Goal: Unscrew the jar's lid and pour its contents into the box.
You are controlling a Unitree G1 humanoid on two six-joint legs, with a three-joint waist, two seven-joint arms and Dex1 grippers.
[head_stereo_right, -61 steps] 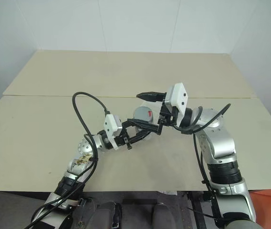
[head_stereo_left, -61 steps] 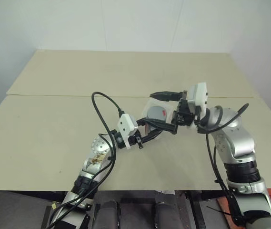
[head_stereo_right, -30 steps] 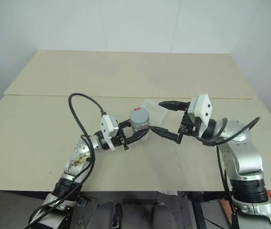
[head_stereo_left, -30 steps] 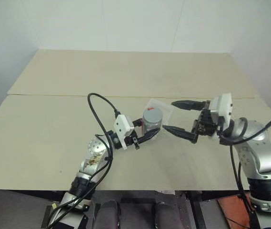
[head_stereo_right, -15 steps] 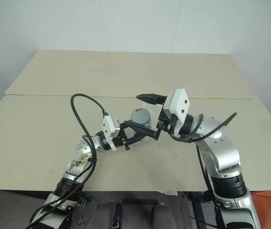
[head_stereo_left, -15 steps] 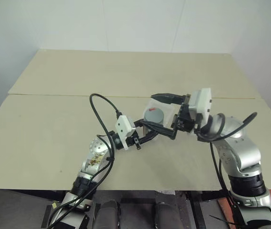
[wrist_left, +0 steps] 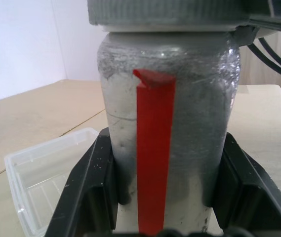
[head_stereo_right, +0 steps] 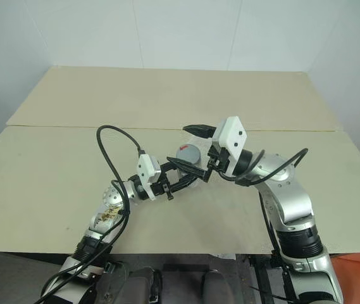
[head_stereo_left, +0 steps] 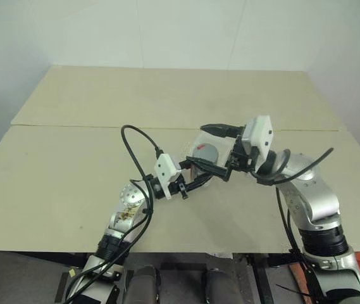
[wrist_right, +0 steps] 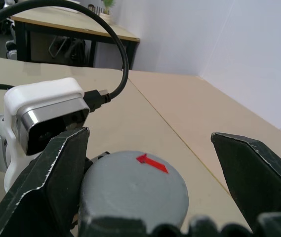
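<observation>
Left pincer (wrist_left: 155,217) pinches the jar (wrist_left: 167,113) by its sides above the counter (head_stereo_left: 59,171), holding it upright with the grey lid (wrist_right: 134,190) on. Right pincer (wrist_right: 150,148) comes in from 3 o'clock, spread wide, one finger either side of the lid. Beyond the jar, at about 12 o'clock, the clear box (wrist_left: 41,180) lies on the counter.

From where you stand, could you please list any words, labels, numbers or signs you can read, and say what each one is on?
No words or numbers can be read anywhere.
Red arrow mark, no lettering: on top of the grey lid.
Red vertical strip with a pointed top, no lettering: on the side of the jar, which the left gripper holds.
The clear box shows no print.
</observation>
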